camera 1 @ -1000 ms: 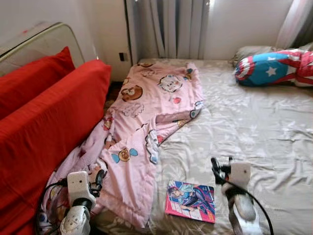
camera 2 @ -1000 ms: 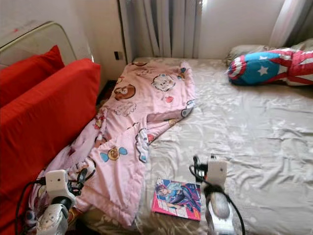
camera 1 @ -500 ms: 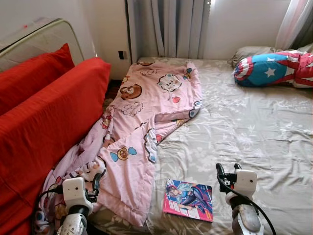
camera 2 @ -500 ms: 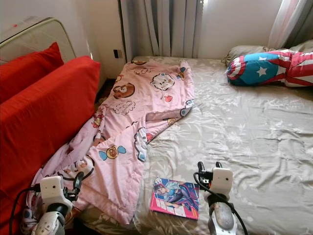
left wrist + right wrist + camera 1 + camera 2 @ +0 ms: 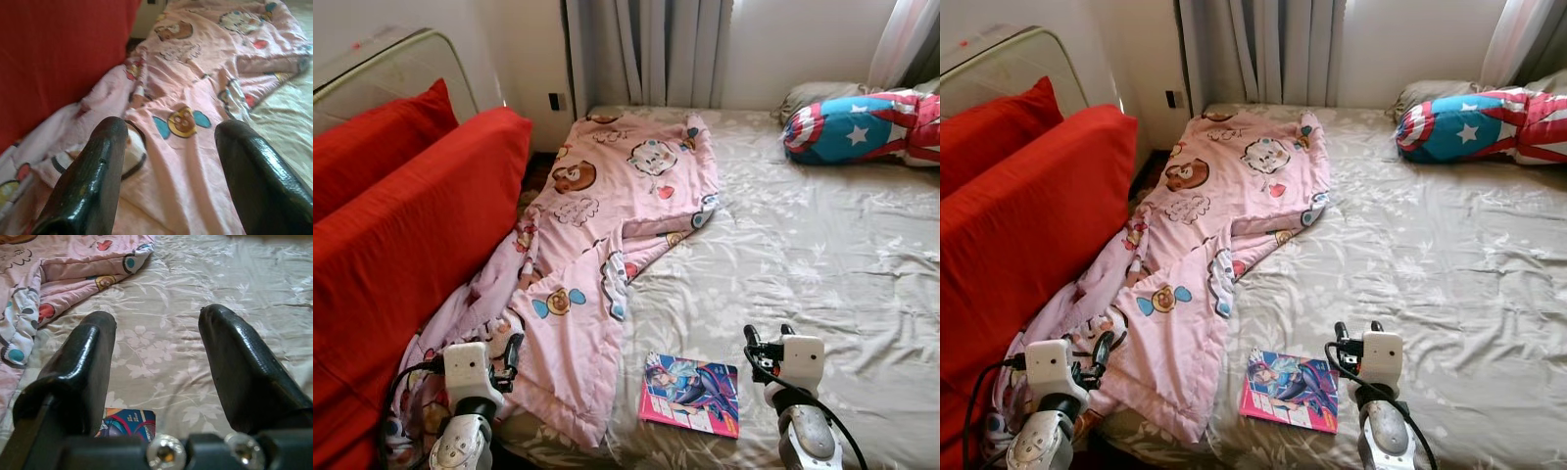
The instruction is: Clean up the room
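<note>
I hold both hands released, the left hand (image 5: 166, 161) over the soft pink blanket (image 5: 607, 245) draped off the bed's (image 5: 822, 255) left edge, the right hand (image 5: 156, 377) near the thin, light book (image 5: 690, 394), best pinched at its near edge.

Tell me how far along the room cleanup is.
Nothing looks done yet. The pink blanket lies crumpled across the bed and trails off its edge, and the comic book lies on the sheet. Both end effectors, left and right, are open and hold nothing. Blanket and book are left to tidy.
</note>
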Motion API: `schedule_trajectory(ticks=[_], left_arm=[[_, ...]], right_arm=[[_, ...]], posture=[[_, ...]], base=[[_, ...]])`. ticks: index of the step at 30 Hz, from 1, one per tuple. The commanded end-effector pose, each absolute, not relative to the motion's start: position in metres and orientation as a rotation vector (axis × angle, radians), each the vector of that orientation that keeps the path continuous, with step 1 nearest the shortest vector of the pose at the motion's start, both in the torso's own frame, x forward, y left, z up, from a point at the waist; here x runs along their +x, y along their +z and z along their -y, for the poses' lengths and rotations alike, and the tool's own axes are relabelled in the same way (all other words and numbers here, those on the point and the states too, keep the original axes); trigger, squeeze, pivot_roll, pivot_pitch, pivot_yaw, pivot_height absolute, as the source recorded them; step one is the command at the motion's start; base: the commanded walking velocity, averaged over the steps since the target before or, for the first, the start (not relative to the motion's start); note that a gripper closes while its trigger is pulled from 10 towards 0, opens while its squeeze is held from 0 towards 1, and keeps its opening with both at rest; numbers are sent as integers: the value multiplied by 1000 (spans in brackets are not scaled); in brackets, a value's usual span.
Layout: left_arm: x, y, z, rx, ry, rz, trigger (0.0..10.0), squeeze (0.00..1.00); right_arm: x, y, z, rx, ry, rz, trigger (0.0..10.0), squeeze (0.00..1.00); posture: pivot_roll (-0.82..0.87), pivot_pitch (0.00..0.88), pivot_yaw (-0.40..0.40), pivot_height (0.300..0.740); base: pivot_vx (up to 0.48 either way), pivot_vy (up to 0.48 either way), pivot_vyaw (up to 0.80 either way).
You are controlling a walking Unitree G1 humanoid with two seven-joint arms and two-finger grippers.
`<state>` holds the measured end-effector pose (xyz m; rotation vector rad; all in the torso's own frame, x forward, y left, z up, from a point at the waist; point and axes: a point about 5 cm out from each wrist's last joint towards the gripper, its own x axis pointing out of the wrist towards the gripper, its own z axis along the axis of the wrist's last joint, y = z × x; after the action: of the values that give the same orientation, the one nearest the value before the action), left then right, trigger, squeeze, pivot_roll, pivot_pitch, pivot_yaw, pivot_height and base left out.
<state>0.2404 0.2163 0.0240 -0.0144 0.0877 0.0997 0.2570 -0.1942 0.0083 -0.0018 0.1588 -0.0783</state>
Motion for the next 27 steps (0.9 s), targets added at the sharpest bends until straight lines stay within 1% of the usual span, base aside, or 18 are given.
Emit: schedule_trajectory(ticks=[1, 4, 7, 9, 18, 27], left_arm=[[237, 23, -219, -7, 93, -103, 10000, 0], [236, 23, -221, -5, 99, -106, 10000, 0], [237, 25, -220, -6, 102, -107, 10000, 0], [237, 25, -220, -6, 102, -107, 10000, 0], [233, 24, -219, -21, 130, -110, 10000, 0], [232, 25, -219, -20, 140, -112, 10000, 0]], right_arm=[[255, 5, 191, -10, -59, -190, 10000, 0], [255, 3, 190, -17, -51, -210, 10000, 0], [256, 5, 191, -17, -59, -198, 10000, 0], [256, 5, 191, -17, -59, -198, 10000, 0], [258, 8, 190, -24, -40, -189, 10000, 0], [262, 8, 188, -27, -28, -206, 10000, 0]], posture=[[-65, 126, 30, 700], [-65, 121, 30, 695], [-64, 128, 27, 660], [-64, 128, 27, 650], [-48, 154, 6, 650], [-43, 165, 7, 650]], base=[[0, 0, 0], [0, 0, 0], [0, 0, 0], [0, 0, 0], [0, 0, 0], [0, 0, 0]])
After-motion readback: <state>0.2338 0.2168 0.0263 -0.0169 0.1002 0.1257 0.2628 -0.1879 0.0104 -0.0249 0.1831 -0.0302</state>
